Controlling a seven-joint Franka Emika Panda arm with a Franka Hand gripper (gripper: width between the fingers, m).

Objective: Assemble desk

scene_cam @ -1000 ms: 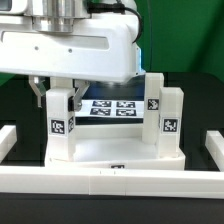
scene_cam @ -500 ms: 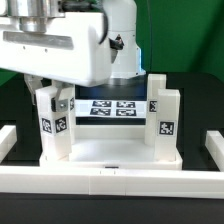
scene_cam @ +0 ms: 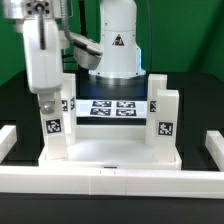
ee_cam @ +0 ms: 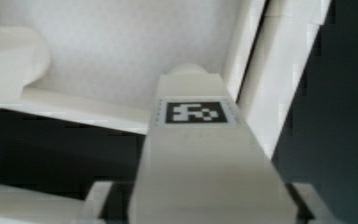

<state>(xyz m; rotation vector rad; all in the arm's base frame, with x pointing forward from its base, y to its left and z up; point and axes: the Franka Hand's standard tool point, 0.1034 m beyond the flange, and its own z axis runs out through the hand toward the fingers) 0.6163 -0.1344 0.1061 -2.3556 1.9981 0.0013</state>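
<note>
I have the gripper (scene_cam: pixel 48 100) pinching the top of a leg (scene_cam: pixel 55 125) at the near corner on the exterior view's left of the desk panel (scene_cam: pixel 112 152). In the wrist view that leg (ee_cam: pixel 197 140) runs straight away between my fingers, its far end meeting the panel's corner.

The panel lies upside down against the near white rail (scene_cam: pixel 110 180), with another leg (scene_cam: pixel 168 122) upright at the near right corner and two more behind.

My judgement is that this step is screwing the leg into its socket. To do it well I would keep the wrist directly above the leg's axis, hold it plumb, turn without pressing sideways, and let go only once it sits firmly; a tilt could jam it or drag the panel off the rail.

No brand or words are readable. The legs carry black-and-white square tags, the marker board (scene_cam: pixel 112 106) shows more, and the robot's base (scene_cam: pixel 116 42) bears a triangular warning sticker.
</note>
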